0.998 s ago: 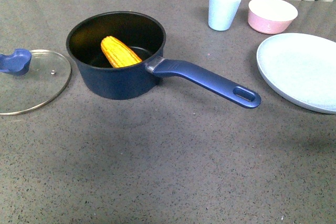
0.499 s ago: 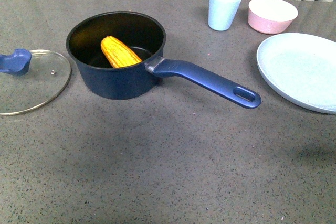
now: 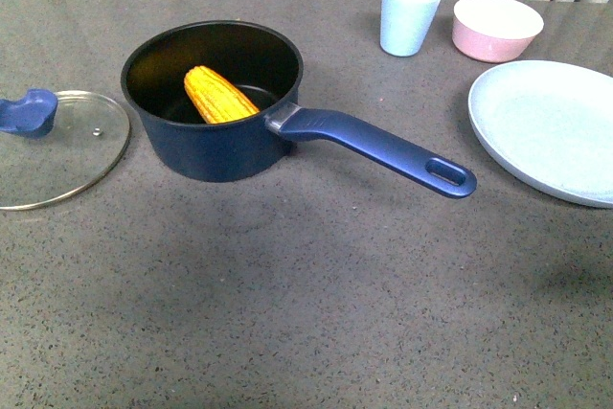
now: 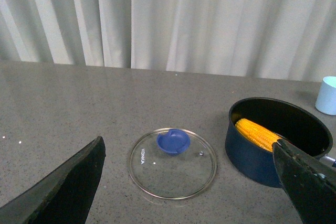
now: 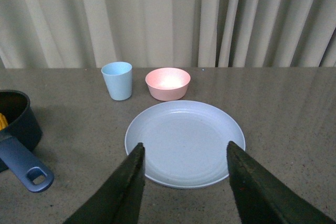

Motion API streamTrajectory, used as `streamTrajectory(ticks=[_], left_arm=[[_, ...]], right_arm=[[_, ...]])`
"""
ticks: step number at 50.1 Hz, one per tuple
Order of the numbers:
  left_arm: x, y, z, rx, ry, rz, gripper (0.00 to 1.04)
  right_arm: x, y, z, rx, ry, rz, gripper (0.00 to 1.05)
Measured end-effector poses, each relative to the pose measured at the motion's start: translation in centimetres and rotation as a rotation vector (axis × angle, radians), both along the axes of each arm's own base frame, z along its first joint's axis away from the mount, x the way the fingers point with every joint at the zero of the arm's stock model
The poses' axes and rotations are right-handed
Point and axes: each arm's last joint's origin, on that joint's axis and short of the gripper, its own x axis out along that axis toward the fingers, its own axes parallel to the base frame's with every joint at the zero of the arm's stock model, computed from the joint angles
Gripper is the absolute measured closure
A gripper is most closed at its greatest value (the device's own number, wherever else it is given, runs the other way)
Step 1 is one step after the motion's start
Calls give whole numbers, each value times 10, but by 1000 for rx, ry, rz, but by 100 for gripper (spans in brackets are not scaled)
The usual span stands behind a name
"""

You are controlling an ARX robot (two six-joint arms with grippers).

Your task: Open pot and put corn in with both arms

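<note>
1. My pot (image 3: 218,131) is a dark navy round saucepan, black inside, standing upright and uncovered on the grey bench (image 3: 316,294).
2. Its long blue handle (image 3: 378,149), with an oval hole near the end, points toward my right and slightly toward me.
3. The corn (image 3: 218,95), a yellow-orange tapered cob, lies inside the pot, leaning slantwise with one end raised against the wall.

A dark navy pot (image 3: 215,131) with a black inside was seen, and in it a yellow-orange corn (image 3: 218,95) with rows of kernels. Left of the pot, a clear glass lid (image 3: 57,146) with a blue knob (image 3: 29,112) was seen on the speckled grey table (image 3: 306,304).
</note>
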Motion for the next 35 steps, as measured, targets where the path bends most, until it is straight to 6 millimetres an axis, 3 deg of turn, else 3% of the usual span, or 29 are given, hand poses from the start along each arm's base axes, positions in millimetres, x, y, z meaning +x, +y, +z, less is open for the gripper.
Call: streamTrajectory(ticks=[16,35], left_arm=[[0,0,0,0,0,0,9],[0,0,0,0,0,0,9]], right_arm=[[0,0,0,0,0,0,8],[0,0,0,0,0,0,9]])
